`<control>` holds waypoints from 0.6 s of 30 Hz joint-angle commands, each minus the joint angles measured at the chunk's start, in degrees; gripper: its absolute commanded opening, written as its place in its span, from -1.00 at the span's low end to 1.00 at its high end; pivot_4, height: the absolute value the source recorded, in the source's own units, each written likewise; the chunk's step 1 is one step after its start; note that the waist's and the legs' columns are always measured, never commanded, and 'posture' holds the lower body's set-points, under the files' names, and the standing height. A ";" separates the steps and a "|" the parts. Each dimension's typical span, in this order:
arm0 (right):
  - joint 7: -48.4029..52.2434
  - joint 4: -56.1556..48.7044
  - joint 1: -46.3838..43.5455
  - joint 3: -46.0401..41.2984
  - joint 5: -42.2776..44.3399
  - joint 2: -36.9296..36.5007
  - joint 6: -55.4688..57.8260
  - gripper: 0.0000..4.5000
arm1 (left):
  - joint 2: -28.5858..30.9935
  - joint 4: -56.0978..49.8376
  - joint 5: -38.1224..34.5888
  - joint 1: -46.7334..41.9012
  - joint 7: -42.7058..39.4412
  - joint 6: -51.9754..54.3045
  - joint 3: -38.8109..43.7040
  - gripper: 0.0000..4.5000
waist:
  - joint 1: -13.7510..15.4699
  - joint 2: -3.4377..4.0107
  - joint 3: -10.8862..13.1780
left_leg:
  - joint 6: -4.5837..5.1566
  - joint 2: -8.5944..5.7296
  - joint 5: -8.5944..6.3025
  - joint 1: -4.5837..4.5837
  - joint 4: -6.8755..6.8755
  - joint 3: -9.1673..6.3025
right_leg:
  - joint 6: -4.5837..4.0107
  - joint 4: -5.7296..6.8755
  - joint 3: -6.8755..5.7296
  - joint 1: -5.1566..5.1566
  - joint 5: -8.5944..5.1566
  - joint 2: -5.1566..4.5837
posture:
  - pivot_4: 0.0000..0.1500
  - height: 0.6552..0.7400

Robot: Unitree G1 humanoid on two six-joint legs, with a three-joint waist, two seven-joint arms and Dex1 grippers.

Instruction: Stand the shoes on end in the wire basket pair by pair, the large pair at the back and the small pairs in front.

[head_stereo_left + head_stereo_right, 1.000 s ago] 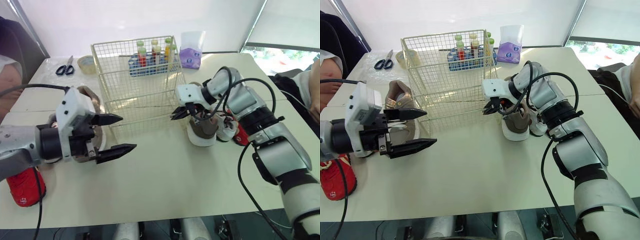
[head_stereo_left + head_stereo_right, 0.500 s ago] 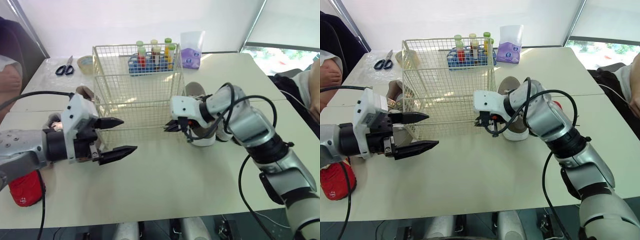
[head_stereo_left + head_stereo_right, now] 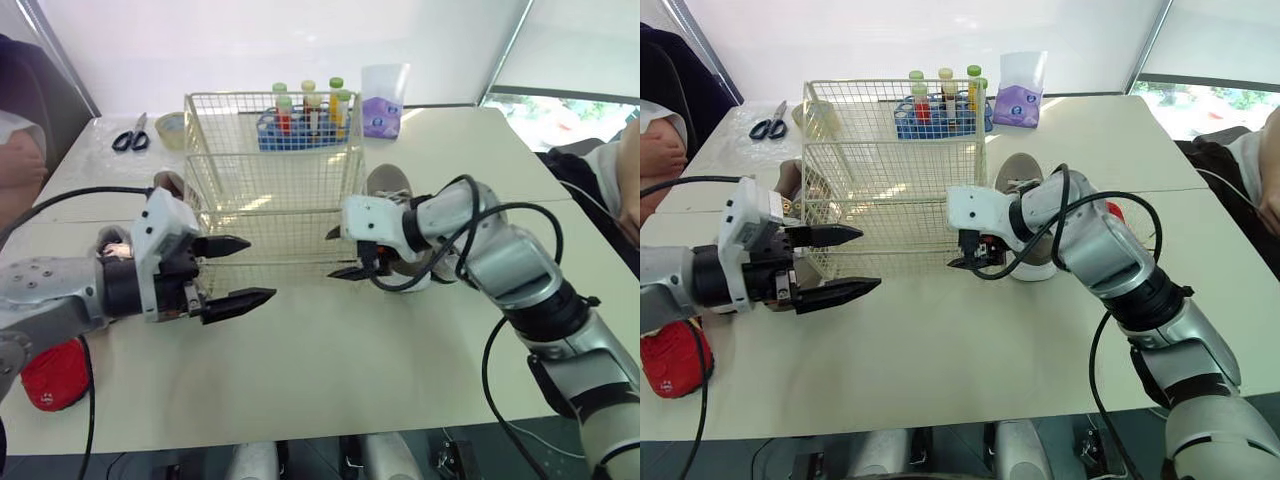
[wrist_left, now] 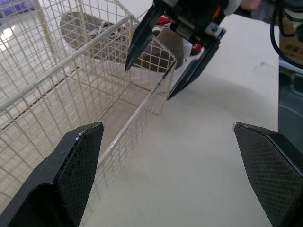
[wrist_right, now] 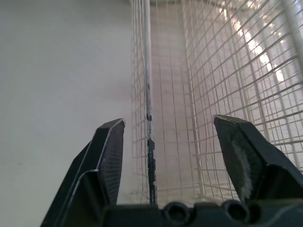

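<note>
The table (image 3: pixel 330 380) is wide and pale, and the wire basket (image 3: pixel 275 180) stands in the middle of it with no shoe inside. I judge that the task is only at its beginning. I seem to be arranging the basket before I load it.

My right gripper (image 3: pixel 338 253) is at the front right corner of the basket. Its fingers are spread apart and grasp nothing, and from the right wrist I see the wire of the front wall standing between them. My left gripper (image 3: pixel 255 268) hovers just beside the front left corner. It is also spread wide and holds nothing.

The shoes all lie outside the basket. A brown shoe with a white sole (image 3: pixel 388 188) is just behind my right gripper, close to the right wall. A tan shoe (image 3: pixel 165 184) lies beside the left wall, behind my left arm. A small red shoe (image 3: pixel 52 360) is far on my left, near the table edge.

I think the next move is either to pinch the wire and steady the basket, or to draw the right gripper free and turn to the brown shoe. The large pair must go first, to the back, and the fingers must not catch in the mesh.
</note>
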 commanded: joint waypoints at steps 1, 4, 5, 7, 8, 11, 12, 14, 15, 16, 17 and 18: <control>-1.03 -2.55 -7.11 -18.70 14.81 1.73 10.66 0.29 | -2.71 1.66 -3.09 2.00 1.04 -1.12 4.91 1.00 | 0.01 0.00 0.00 | 0.00 0.01 0.00 0.01 0.00 0.00 | 0.00 0.06 0.01 -0.02 0.00 0.01 | 1.00 1.00; -8.93 0.09 -7.56 -30.60 20.32 4.61 15.34 0.29 | -9.59 2.10 -9.14 4.43 8.84 -3.12 7.76 1.00 | 0.38 -0.13 -0.08 | 0.00 0.07 0.00 0.05 0.01 -0.07 | -0.01 0.20 0.00 0.02 0.00 -0.05 | 1.00 1.00; -13.25 1.20 -5.91 -33.01 19.08 5.76 13.65 0.42 | -11.64 0.59 -12.44 6.35 11.26 -3.78 8.50 1.00 | 0.36 -0.28 -0.21 | 0.01 0.05 0.00 0.07 0.01 -0.15 | -0.02 0.20 0.01 0.07 -0.01 -0.05 | 1.00 1.00; -19.13 1.67 -0.10 -38.19 18.00 7.50 9.42 0.71 | -14.56 -4.47 -17.95 11.39 16.35 -5.12 8.73 1.00 | 0.21 -0.77 -0.53 | 0.01 0.07 -0.02 0.19 -0.01 -0.18 | -0.03 0.15 0.05 0.23 -0.01 -0.19 | 1.00 1.00; -22.09 1.40 3.54 -40.93 17.26 8.34 6.54 0.90 | -16.15 -7.22 -20.14 13.82 19.09 -6.41 8.01 1.00 | 0.22 -0.91 -0.62 | 0.02 0.08 -0.02 0.19 -0.01 -0.20 | -0.03 0.11 0.05 0.28 -0.01 -0.21 | 1.00 1.00; -25.97 -0.03 14.99 -44.94 14.95 6.66 -0.63 0.98 | -22.79 -12.50 -27.28 20.11 30.33 -13.43 5.53 1.00 | 0.94 -0.70 -0.60 | 0.11 -0.08 -0.06 0.13 0.01 -0.16 | -0.03 0.02 0.06 0.32 0.00 -0.47 | 1.00 1.00; -25.76 -0.83 19.31 -44.74 13.46 5.04 -3.72 0.98 | -23.55 -14.52 -26.22 23.05 31.32 -13.73 5.07 1.00 | 1.18 -0.60 -0.57 | 0.17 -0.15 -0.09 0.14 0.02 -0.11 | -0.01 0.05 0.07 0.31 0.00 -0.57 | 1.00 1.00; -29.85 -4.35 24.31 -47.59 15.85 6.49 -1.28 0.98 | -24.42 -17.16 -21.34 27.45 32.55 -13.72 3.52 1.00 | 1.34 -0.50 -0.59 | 0.20 -0.17 -0.10 0.17 0.03 -0.04 | -0.01 0.08 0.10 0.28 0.00 -0.56 | 1.00 1.00; -31.94 -7.16 26.36 -47.59 17.43 8.29 -0.02 0.98 | -24.64 -17.47 -18.20 28.02 33.28 -14.06 2.32 1.00 | 1.37 -0.35 -0.62 | 0.20 -0.16 -0.10 0.23 0.03 -0.03 | -0.01 0.12 0.12 0.29 0.00 -0.51 | 1.00 1.00; -34.23 -9.42 27.42 -47.50 19.57 10.59 1.95 0.98 | -24.52 -17.49 -15.39 27.83 33.71 -14.50 1.26 1.00 | 1.37 -0.24 -0.67 | 0.20 -0.16 -0.10 0.28 0.03 -0.01 | -0.01 0.15 0.19 0.30 -0.01 -0.40 | 1.00 1.00; -35.50 -11.47 29.67 -45.44 19.11 12.25 0.59 0.98 | -24.05 -17.39 -10.44 27.40 33.74 -14.50 -0.28 1.00 | 1.33 -0.22 -0.69 | 0.20 -0.11 -0.10 0.36 0.03 -0.01 | -0.02 0.16 0.29 0.31 -0.03 -0.14 | 1.00 1.00; -36.81 -12.42 32.19 -43.43 17.49 13.67 -1.71 0.98 | -22.51 -17.43 -1.36 27.31 33.90 -14.72 -2.68 1.00 | 1.38 -0.22 -0.69 | 0.18 -0.09 -0.09 0.53 0.03 -0.03 | -0.19 0.16 0.39 0.38 -0.12 0.06 | 1.00 1.00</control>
